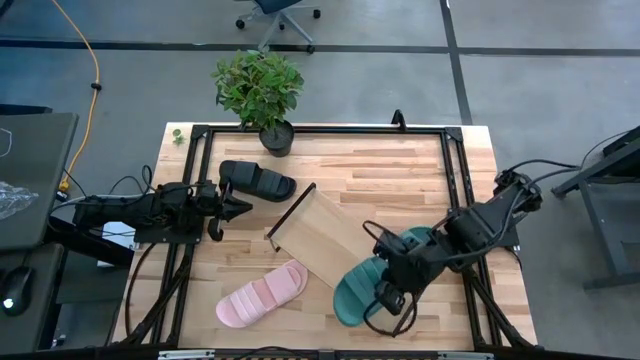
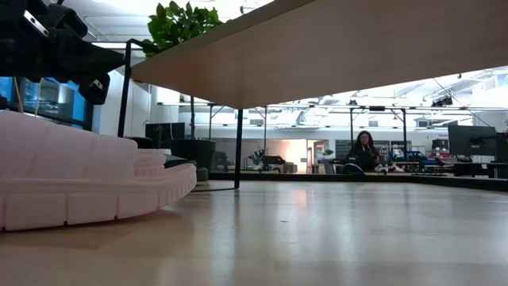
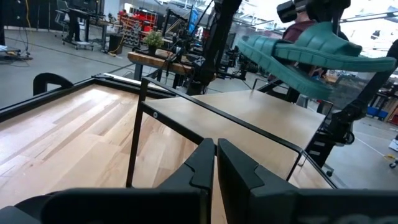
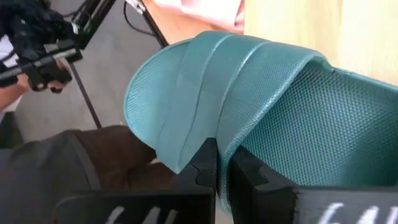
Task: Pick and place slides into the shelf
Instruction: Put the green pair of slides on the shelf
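The teal slide [image 1: 360,288] hangs in my right gripper [image 1: 396,266] above the table's near right part; in the left wrist view it [image 3: 305,53] is in the air beyond the shelf. The shelf [image 1: 322,238], a light-wood plank on thin black end frames, stands slantwise mid-table. The pink slide [image 1: 262,296] lies sole down at the near left. The black slide [image 1: 257,181] lies at the far left. My left gripper [image 1: 232,203] is shut and empty, just near of the black slide. My right gripper pinches the teal slide's ribbed strap [image 4: 214,134] at its side edge, one finger under the strap and one outside it. The slide is lifted clear of the table and tilted, its toe end [image 1: 345,305] toward the table's near edge.
A potted plant [image 1: 262,92] stands at the table's far edge, behind the black slide. A black metal frame [image 1: 455,180] runs round the tabletop. Bare wood lies between the shelf and the far right corner. A person sits in the room beyond [image 2: 363,151].
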